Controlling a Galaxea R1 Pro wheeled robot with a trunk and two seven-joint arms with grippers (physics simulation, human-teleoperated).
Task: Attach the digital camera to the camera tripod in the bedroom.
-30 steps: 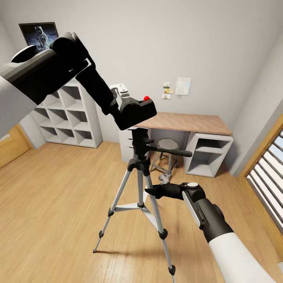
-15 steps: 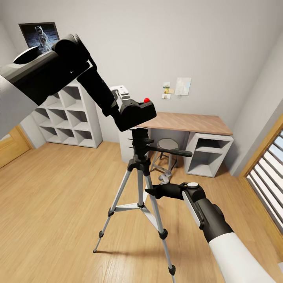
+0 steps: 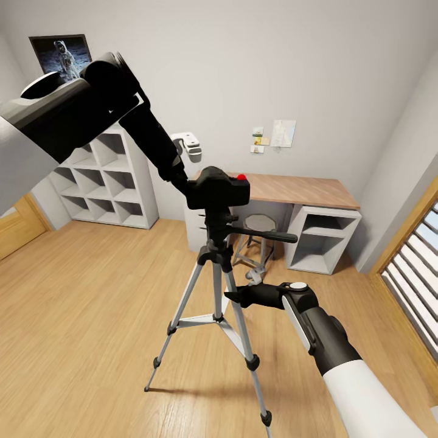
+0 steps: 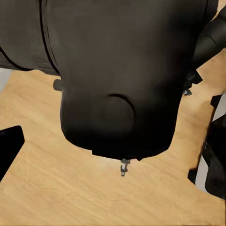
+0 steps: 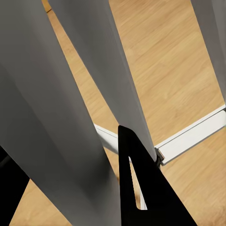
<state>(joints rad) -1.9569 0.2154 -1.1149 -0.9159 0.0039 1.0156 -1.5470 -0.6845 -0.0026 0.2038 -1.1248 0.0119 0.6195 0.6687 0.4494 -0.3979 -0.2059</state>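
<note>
The black digital camera (image 3: 220,190), its red button (image 3: 241,177) up, sits level on the head of the camera tripod (image 3: 213,258). The tripod stands on the wood floor of the bedroom, its pan handle (image 3: 271,236) pointing right. My left gripper (image 3: 185,177) is at the camera's left end. In the left wrist view the camera (image 4: 117,84) lies between the spread fingers (image 4: 9,148), with a gap on each side. My right gripper (image 3: 234,297) is lower down, closed around a silver tripod leg (image 5: 70,117), with a black finger (image 5: 141,188) pressed beside it.
A wood-topped desk (image 3: 298,190) with a stool (image 3: 258,234) under it stands just behind the tripod. White cube shelves (image 3: 103,182) line the left wall below a framed picture (image 3: 61,52). A slatted window (image 3: 420,261) is at the right and a wooden door (image 3: 15,228) at the far left.
The camera has left my left gripper's hold, dropping from a tilted pose down and right onto the tripod head, where it now sits level. Neither arm moved.
</note>
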